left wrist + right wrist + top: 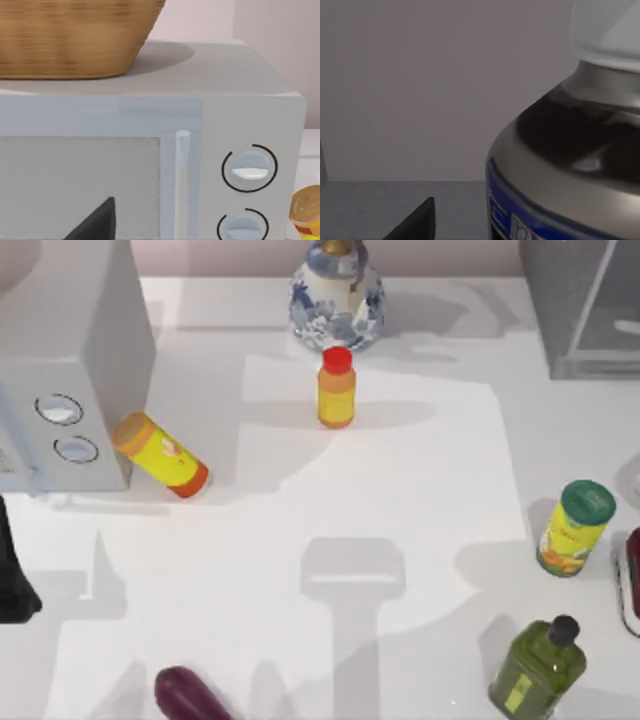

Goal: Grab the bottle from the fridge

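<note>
At two o'clock on the table, seen from above, stands the fridge, a grey box with a pale glassy panel. The right wrist view shows the bottle very close, with its white cap, dark shoulder and blue-edged label, set against a plain grey wall and floor. A dark tip of the right gripper juts in beside it, not touching. Whether those jaws are apart or together cannot be told.

The left gripper faces the grey box with two dials at ten o'clock, jaw state also unclear. An orange-yellow bottle stands near twelve o'clock, and an olive-green bottle at five o'clock.
</note>
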`<act>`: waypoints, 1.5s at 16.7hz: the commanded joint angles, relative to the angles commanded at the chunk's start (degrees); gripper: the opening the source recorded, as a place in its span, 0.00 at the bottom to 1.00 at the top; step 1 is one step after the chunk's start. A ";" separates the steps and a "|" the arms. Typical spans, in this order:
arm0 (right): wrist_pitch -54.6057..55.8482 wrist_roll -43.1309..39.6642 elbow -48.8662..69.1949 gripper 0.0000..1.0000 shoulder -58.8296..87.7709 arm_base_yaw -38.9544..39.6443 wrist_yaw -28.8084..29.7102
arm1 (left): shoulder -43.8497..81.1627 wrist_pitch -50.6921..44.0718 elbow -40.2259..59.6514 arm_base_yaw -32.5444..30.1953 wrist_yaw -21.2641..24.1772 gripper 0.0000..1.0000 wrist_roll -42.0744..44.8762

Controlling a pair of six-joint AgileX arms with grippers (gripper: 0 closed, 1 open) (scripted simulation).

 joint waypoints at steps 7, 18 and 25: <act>0.00 0.00 0.00 0.70 0.00 0.00 0.00 | 0.00 0.00 0.00 0.00 0.00 1.00 0.00; 0.00 0.00 0.00 0.00 0.00 0.00 0.00 | 0.00 0.00 0.00 0.00 0.00 1.00 0.00; 0.00 0.08 -0.04 0.00 -0.08 -0.18 -0.02 | 0.00 0.00 0.00 0.00 0.00 1.00 0.00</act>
